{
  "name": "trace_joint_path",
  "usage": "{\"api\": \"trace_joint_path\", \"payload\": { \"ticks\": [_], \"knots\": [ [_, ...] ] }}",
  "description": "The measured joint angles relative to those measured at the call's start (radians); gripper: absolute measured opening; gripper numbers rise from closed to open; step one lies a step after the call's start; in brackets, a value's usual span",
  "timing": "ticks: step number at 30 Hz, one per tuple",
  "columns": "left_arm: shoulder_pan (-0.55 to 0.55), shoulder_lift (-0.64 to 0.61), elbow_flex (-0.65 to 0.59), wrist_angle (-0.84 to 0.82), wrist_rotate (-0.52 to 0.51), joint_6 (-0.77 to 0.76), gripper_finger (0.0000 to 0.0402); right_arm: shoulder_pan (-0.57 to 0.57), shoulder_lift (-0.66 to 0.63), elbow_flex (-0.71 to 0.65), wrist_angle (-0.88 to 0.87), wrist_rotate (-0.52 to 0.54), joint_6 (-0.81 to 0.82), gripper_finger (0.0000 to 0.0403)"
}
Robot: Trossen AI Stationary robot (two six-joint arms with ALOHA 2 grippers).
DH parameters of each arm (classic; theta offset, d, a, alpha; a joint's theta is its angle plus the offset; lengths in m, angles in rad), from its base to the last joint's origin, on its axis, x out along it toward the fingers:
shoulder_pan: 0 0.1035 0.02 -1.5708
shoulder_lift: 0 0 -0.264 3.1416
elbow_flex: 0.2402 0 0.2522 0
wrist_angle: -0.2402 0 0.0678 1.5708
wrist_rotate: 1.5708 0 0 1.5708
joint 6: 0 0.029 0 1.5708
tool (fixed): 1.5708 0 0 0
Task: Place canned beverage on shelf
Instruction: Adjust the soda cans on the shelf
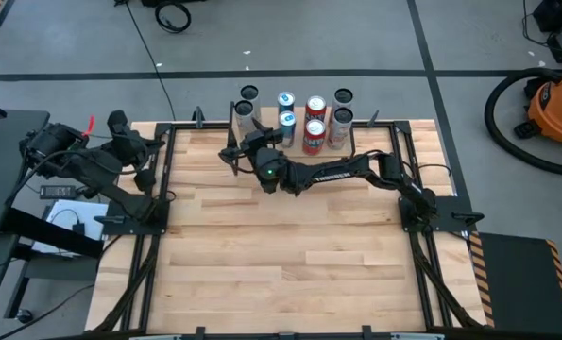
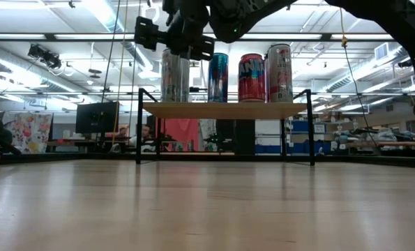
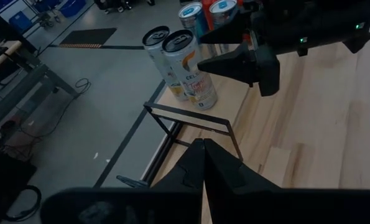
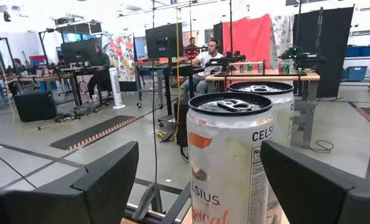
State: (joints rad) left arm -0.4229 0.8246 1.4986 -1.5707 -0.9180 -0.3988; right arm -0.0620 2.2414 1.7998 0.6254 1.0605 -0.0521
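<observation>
The shelf (image 2: 224, 109) stands at the table's far edge on thin black legs and carries several upright cans. At its left end stands a white-and-orange can (image 4: 231, 162) (image 3: 188, 65) (image 2: 176, 78), with a second silver can close behind it. My right gripper (image 4: 198, 149) (image 1: 243, 142) reaches level across the table to this can. It is open, with one finger on each side of the can's upper half, and a clear gap shows on at least one side. My left gripper (image 3: 203, 152) (image 1: 156, 142) is shut and held high at the table's far left, off the shelf.
Blue (image 2: 218, 77), red (image 2: 252, 77) and pale (image 2: 280, 73) cans stand to the right of the can on the shelf. The bare wooden tabletop (image 1: 281, 255) spreads out before the shelf inside black frame rails. People sit at desks beyond the table (image 4: 206, 56).
</observation>
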Motion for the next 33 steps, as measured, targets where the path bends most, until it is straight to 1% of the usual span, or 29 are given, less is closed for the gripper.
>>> {"api": "trace_joint_path", "payload": {
  "ticks": [4, 10, 15, 23, 29, 33],
  "knots": [
    [0.0, -0.001, 0.0, 0.0, 0.0, 0.001, 0.0007, -0.003, 0.0, 0.0, -0.008, -0.017, -0.001, 0.0347],
    [0.0, -0.001, 0.0, 0.0, 0.0, 0.001, 0.0007, -0.003, 0.0, 0.0, -0.008, -0.116, 0.004, 0.0347],
    [0.0, -0.001, 0.0, 0.0, 0.0, 0.0, 0.0007, -0.002, 0.0, 0.0, -0.007, -0.204, -0.044, 0.0347],
    [0.0, -0.001, 0.0, 0.0, 0.0, 0.001, 0.0007, 0.011, 0.0, 0.0, -0.007, -0.231, -0.153, 0.0349],
    [0.0, -0.001, 0.0, 0.0, 0.0, 0.0, 0.0007, 0.021, 0.0, -0.001, -0.007, -0.271, -0.223, 0.0373],
    [0.0, -0.001, 0.0, 0.0, 0.0, -0.001, 0.0007, 0.021, 0.0, -0.001, -0.008, -0.273, -0.263, 0.0395]
  ]
}}
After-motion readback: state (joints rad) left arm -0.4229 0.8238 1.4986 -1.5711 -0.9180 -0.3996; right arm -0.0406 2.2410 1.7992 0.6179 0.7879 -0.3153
